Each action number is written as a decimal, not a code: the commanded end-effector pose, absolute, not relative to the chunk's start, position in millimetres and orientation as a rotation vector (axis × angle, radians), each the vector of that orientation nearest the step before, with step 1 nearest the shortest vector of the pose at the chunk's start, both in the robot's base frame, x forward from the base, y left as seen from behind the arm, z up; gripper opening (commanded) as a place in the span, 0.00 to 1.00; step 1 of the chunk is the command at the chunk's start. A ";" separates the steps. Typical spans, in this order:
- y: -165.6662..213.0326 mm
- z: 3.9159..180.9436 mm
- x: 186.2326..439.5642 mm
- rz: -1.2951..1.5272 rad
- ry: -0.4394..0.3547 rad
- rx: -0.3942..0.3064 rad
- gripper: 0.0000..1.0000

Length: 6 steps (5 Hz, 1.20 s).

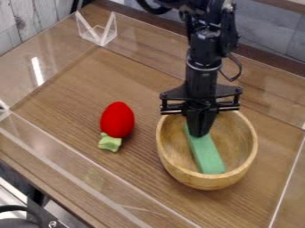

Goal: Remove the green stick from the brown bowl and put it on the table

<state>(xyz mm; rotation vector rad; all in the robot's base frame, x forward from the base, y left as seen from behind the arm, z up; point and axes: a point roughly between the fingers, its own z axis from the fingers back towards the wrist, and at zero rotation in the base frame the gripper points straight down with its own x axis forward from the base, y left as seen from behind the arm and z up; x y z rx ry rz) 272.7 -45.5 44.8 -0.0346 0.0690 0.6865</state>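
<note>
Inside a brown wooden bowl (168, 167) at the lower right of the frame, a green stick (206, 154) lies lengthwise, its near end close to the bowl's front wall and its far end beneath a black gripper (201, 123). The pincer reaches down over the bowl's far side, its fingers over the stick's far end; whether they press on it cannot be told from this angle. The round bowl, thick at the rim, shows its pale interior on both sides of the stick.

Just beside the bowl, left of center, a red strawberry toy (117, 120) rests on the table (71, 105), its pale-green stem (110, 142) pointing toward the bottom of the frame. Wood grain runs across the brown tabletop. Near the top edge, left of the middle, stands a small clear object (99, 28) with whitish edges, well apart from the bowl.

Clear walls (53, 55) border the tabletop, one along the left and another at the upper right. The dark robot arm (205, 44) descends from the top of the frame, a thin cable (236, 64) looping at its right. Black equipment (24, 212) fills the lower left corner, and a grey wood-grained panel (36, 9) shows at the upper left.
</note>
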 end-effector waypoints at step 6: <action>-65.8 65.2 272.1 0.847 -0.011 -0.057 0.00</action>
